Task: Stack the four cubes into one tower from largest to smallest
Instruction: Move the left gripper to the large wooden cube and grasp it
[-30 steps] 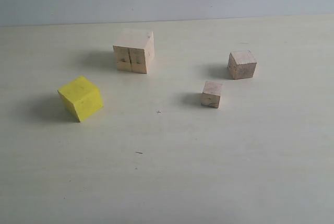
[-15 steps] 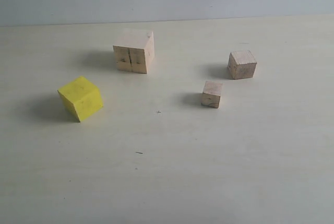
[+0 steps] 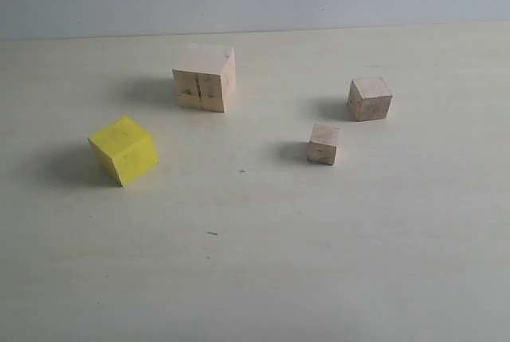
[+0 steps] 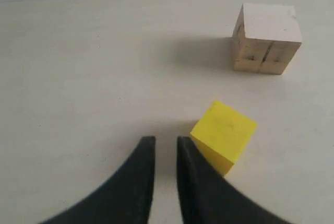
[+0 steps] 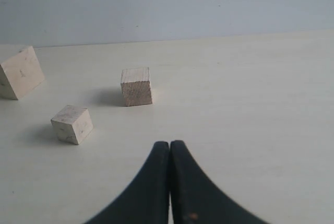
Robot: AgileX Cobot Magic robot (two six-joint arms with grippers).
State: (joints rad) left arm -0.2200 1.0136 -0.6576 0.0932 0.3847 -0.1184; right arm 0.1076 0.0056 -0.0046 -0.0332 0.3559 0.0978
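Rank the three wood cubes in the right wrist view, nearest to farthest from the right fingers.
1. Small wood cube, to one side, and medium wood cube, ahead: too close to call.
2. Large wood cube, far to the side: farthest.

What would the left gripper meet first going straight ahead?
Probably only bare table; the left gripper points just beside the yellow cube, which it might clip. Depth is unclear.

Large cube rear centre; second-largest cube front-left; medium cube right; small cube front-left of medium.
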